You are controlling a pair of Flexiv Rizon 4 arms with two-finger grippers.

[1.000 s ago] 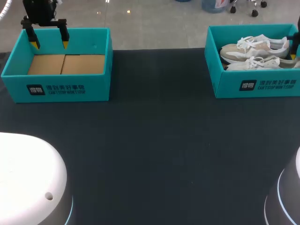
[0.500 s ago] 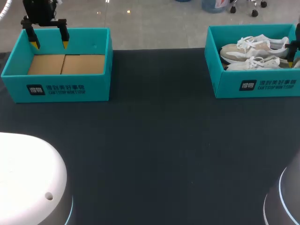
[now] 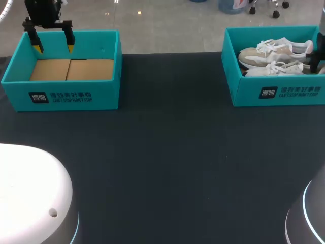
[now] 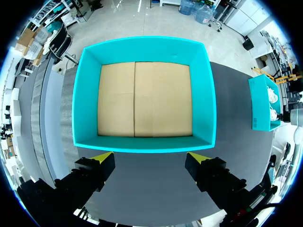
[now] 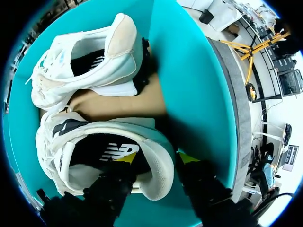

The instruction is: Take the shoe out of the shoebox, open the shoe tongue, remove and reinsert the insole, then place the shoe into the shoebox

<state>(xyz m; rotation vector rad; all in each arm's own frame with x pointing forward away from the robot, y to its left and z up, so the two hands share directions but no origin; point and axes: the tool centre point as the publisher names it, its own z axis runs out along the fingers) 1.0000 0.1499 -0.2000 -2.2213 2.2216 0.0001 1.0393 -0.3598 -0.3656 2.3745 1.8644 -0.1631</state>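
Two white sneakers lie side by side in the teal shoebox [image 3: 274, 94] at the back right, heels to the right. My right gripper [image 5: 156, 158] is down in that shoebox [image 5: 189, 71], open. It straddles the heel of the nearer shoe [image 5: 102, 156], with one yellow tip inside the shoe's opening and the other outside the heel. The other shoe [image 5: 90, 56] lies just beyond it. In the head view only a dark part of this gripper [image 3: 316, 57] shows, by the heel of the nearer shoe [image 3: 277, 68]. My left gripper [image 3: 54, 49] hangs open above the empty teal box [image 3: 61, 96] at the back left.
The empty left box [image 4: 144, 49] has a brown cardboard floor, and the left fingertips [image 4: 102, 156] hang just short of its near wall. Dark table mat [image 3: 167, 152] spreads between the two boxes. The white arm bases sit at the front corners.
My right gripper has sunk a little deeper into the shoebox by the shoe's heel, and its fingers have drawn closer together. The left arm has not moved.
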